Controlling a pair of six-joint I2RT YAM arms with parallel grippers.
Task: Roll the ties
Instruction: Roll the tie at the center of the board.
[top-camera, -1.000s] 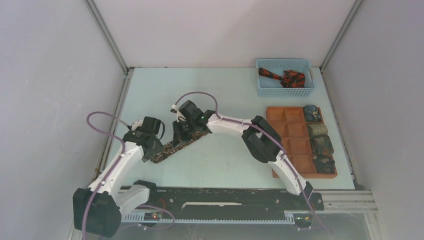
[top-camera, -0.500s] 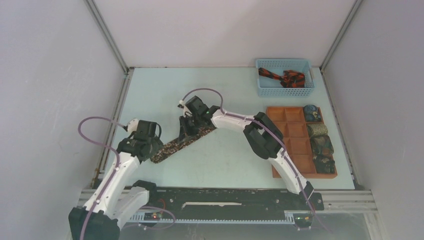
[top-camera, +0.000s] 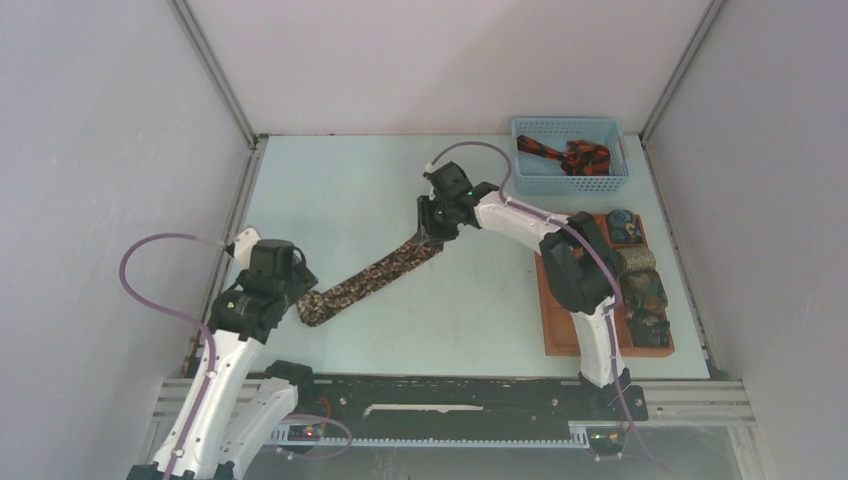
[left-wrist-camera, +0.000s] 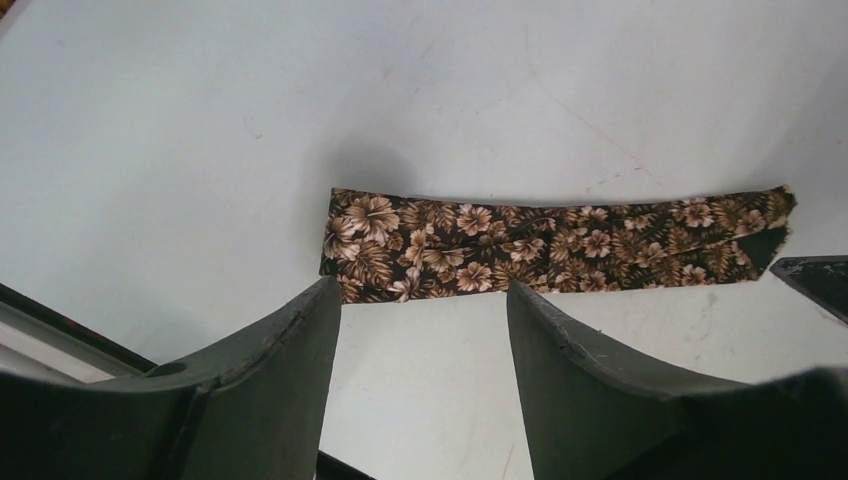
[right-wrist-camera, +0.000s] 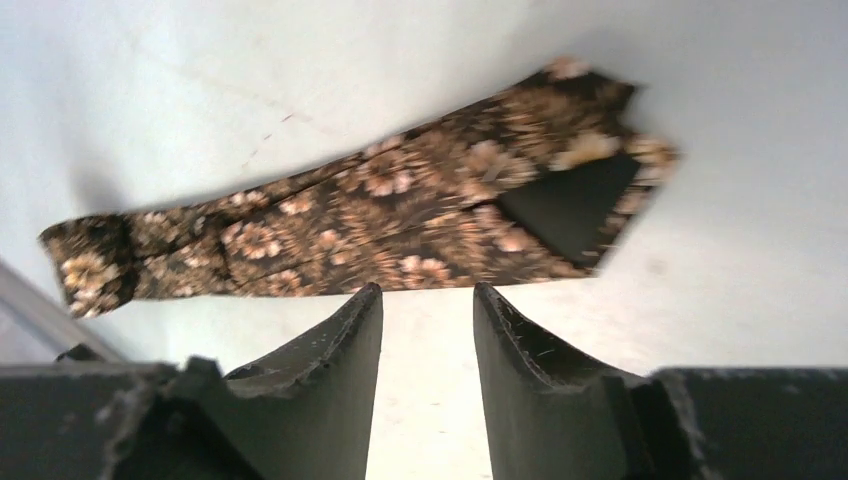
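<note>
Right hand (right-wrist-camera: 427, 295), parted and empty, hovers by the brown floral tie (right-wrist-camera: 380, 215).

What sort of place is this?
Likely a robot test cell: plain grey walls enclose a pale table, with a white left arm and right arm bolted at its near edge.

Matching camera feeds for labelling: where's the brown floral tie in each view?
Top external: tie lies diagonally on the table, left of centre.
Left wrist: level band across the middle, just beyond the left gripper.
Right wrist: slanted across the upper half, beyond the right gripper.
Shared landmark: its blunt end, lower left in the top view, at the left in both wrist views.
</note>
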